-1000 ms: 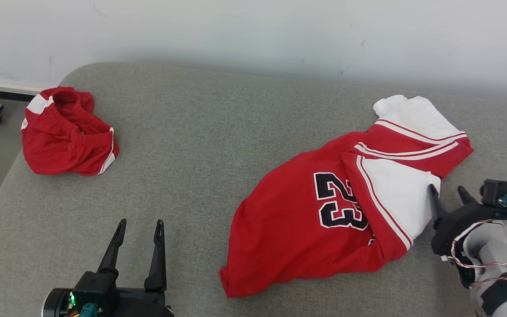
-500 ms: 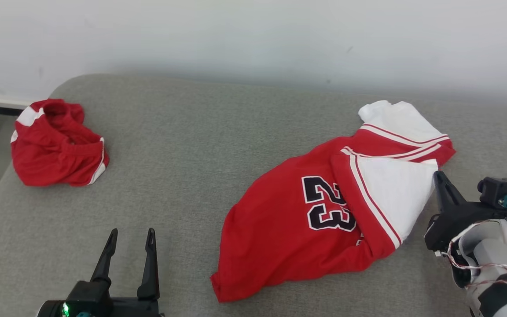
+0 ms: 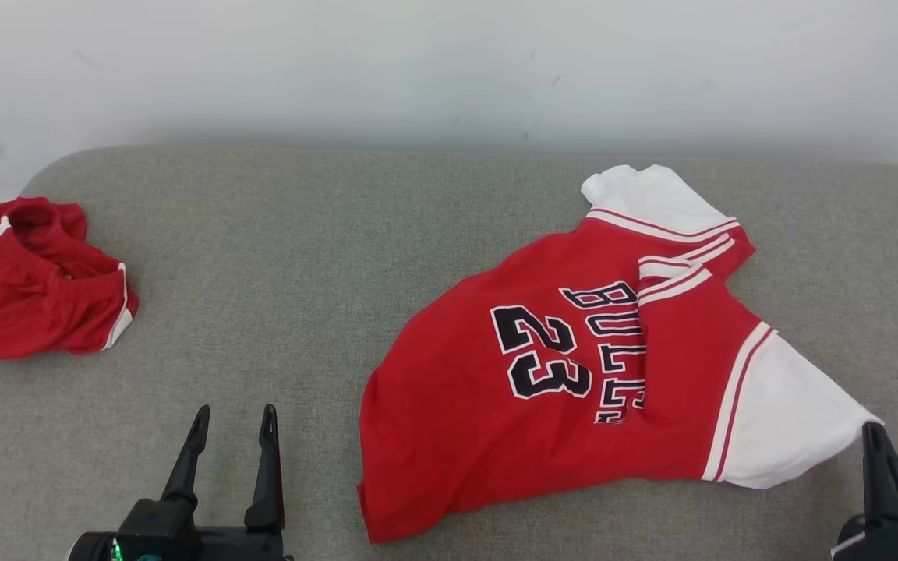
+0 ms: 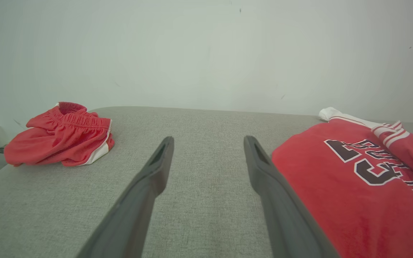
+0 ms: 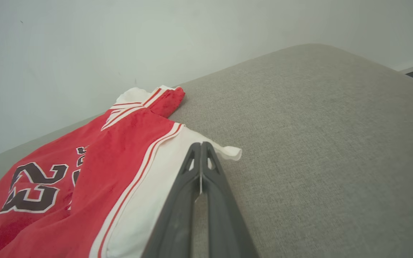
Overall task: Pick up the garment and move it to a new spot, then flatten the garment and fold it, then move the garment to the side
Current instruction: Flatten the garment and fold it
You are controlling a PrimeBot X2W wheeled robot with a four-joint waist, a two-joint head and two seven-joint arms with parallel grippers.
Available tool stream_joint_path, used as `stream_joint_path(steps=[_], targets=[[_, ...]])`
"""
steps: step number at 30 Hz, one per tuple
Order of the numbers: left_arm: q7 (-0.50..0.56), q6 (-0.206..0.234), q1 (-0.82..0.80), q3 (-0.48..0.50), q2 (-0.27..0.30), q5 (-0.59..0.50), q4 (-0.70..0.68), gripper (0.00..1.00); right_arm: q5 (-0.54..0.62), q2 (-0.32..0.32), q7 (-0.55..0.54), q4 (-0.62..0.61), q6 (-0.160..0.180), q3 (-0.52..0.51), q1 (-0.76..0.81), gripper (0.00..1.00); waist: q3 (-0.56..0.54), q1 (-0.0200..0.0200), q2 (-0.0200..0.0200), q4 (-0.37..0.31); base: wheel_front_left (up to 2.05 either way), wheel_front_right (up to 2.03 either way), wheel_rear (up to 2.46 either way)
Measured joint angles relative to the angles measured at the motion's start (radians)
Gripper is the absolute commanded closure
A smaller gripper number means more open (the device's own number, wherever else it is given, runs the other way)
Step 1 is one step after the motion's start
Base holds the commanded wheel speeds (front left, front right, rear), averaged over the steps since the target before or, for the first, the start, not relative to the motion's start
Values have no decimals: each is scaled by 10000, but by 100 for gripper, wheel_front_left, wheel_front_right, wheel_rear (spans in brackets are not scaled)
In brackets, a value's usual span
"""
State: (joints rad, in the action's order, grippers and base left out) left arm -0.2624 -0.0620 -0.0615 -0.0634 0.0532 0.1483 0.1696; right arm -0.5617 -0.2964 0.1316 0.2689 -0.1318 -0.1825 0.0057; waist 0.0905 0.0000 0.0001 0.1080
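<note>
On grey cushion (image 3: 340,234), right gripper (image 3: 874,436) pinches jersey (image 3: 542,389) by its sleeve (image 3: 784,421), likely to spread it flat; left gripper (image 3: 232,417) sits open.

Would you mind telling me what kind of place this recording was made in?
Probably an indoor test room for garment folding: a grey fabric-covered surface against a plain white wall, with a red jersey and red shorts.

The jersey (image 3: 574,374) lay on the right half of the padded surface (image 3: 301,257), the shorts (image 3: 36,280) well apart at its left end (both before the wall (image 3: 418,62)), the left gripper (image 3: 235,411) near the front between them, and the right gripper (image 3: 874,432) at the jersey's rightmost sleeve.
</note>
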Motion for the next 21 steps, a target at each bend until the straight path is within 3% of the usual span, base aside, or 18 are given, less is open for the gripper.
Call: stream_joint_path(steps=[5, 8, 10, 14, 21], targets=[[0, 2, -30, -15, -10, 0, -15, 0, 859, 1864, -1751, -2917, 0, -1200, 1575, 100, 160, 0, -1, -54, 0, 0, 0], [0, 4, -39, -27, -10, 0, -13, 0, 1465, 2234, -2677, -3655, 0, -1659, 2072, 100, 179, 0, 0, -54, 0, 0, 0], [0, 2, -81, -54, -13, 0, -12, 0, 1990, 2328, -2761, -4044, 0, -1942, 2195, 0, 191, 0, -1, -20, 0, 0, 0], [0, 8, -98, -21, -15, 2, -8, 0, 2226, 2424, -2694, -4907, 0, -2057, 2048, 0, 183, 0, -1, 10, 0, 0, 0], [0, 8, -84, -54, -13, -15, 69, 0, 3235, 2429, -1785, -6048, 0, -957, 1576, 0, 111, 0, -1, -86, 0, 0, 0]])
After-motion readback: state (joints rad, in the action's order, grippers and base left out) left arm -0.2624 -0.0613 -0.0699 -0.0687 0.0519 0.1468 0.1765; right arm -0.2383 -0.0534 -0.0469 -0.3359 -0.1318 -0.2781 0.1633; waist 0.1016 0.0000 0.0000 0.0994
